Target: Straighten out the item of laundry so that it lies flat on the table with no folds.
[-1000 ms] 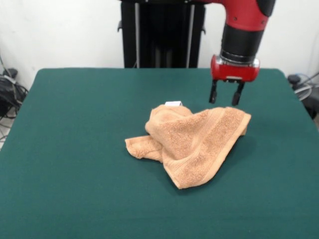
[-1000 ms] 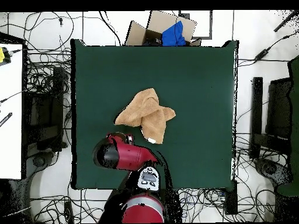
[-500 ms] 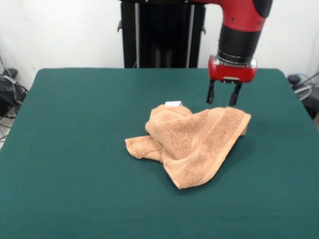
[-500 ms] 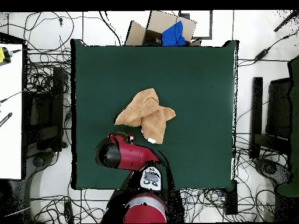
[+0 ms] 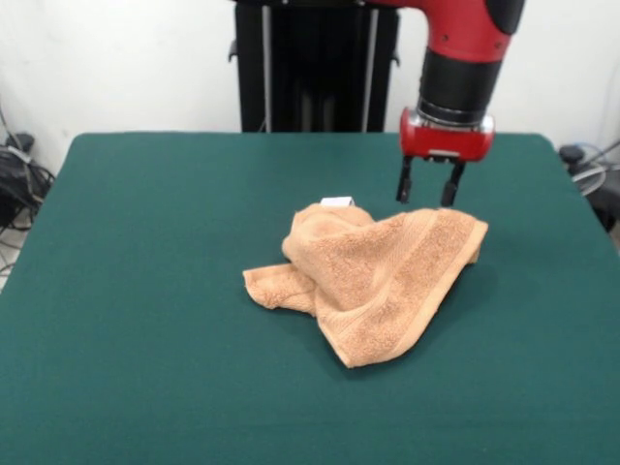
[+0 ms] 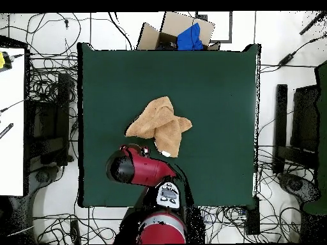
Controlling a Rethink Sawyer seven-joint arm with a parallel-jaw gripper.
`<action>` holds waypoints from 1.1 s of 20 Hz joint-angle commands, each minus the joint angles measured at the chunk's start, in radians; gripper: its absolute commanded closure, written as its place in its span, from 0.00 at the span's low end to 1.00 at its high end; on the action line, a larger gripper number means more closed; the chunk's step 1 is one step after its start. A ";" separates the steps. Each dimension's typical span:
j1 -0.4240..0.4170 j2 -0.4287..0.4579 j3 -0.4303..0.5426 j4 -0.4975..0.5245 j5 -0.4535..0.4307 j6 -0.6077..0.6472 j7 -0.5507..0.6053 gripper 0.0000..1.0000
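The orange-tan towel point(image 5: 373, 276) lies crumpled and folded over itself near the middle of the dark green table point(image 5: 145, 291). Its small white label tag point(image 5: 336, 201) shows at the far edge. My gripper point(image 5: 424, 192) is open and empty. It hangs just above the table beyond the towel's upper right corner, apart from the cloth. In the overhead view the towel point(image 6: 159, 124) shows bunched with its tag point(image 6: 165, 153) toward the robot; the red arm point(image 6: 137, 167) hides the gripper there.
A cardboard box with blue cloth point(image 6: 182, 32) sits on the floor beyond the table's far edge. Cables cover the floor around the table. A black pedestal point(image 5: 315, 63) stands behind the table.
My gripper has shifted slightly left, staying open. The towel has not moved.
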 commanded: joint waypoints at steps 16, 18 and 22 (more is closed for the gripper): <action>-0.028 -0.030 0.034 -0.062 0.015 0.076 0.163 0.00; -0.031 -0.025 0.034 -0.070 0.014 0.074 0.159 0.00; -0.034 -0.029 0.031 -0.077 0.011 0.084 0.153 0.00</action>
